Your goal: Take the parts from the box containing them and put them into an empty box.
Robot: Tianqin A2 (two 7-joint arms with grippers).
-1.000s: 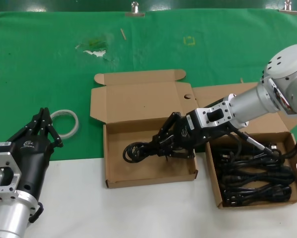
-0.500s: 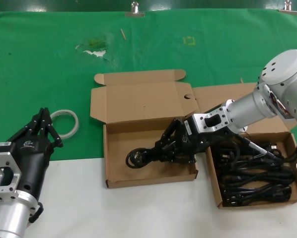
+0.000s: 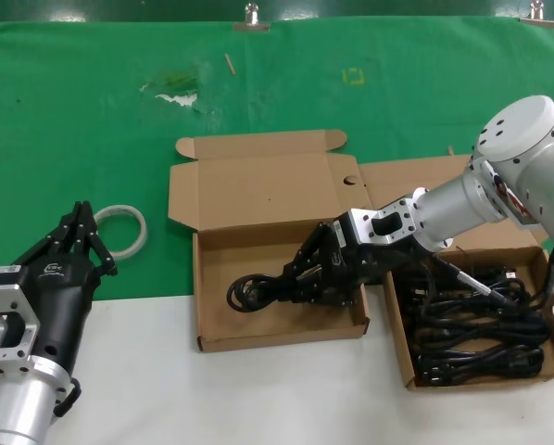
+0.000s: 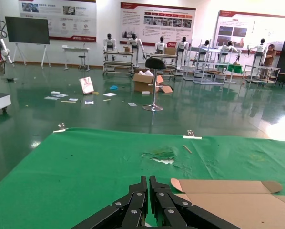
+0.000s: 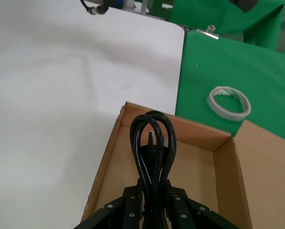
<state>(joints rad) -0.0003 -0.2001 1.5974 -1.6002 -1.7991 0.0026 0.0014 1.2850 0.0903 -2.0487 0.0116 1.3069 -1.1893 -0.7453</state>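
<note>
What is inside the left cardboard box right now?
Only one looped black cord, gripped by the right hand over the left box. Bare cardboard shows around it; the floor under the hand is hidden.

Right gripper point(image 3: 300, 276) hides the held cord's point(image 3: 251, 289) middle (plug end too)

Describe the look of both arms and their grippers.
Both arms are silver metal cylinders ending in black grippers with slim linkage jaws. The left gripper carries a small white logo on its black body behind a silver block with a slot. The right gripper has a similar slotted silver block, a black cable alongside, and a large rounded grey joint with screw holes.
</note>
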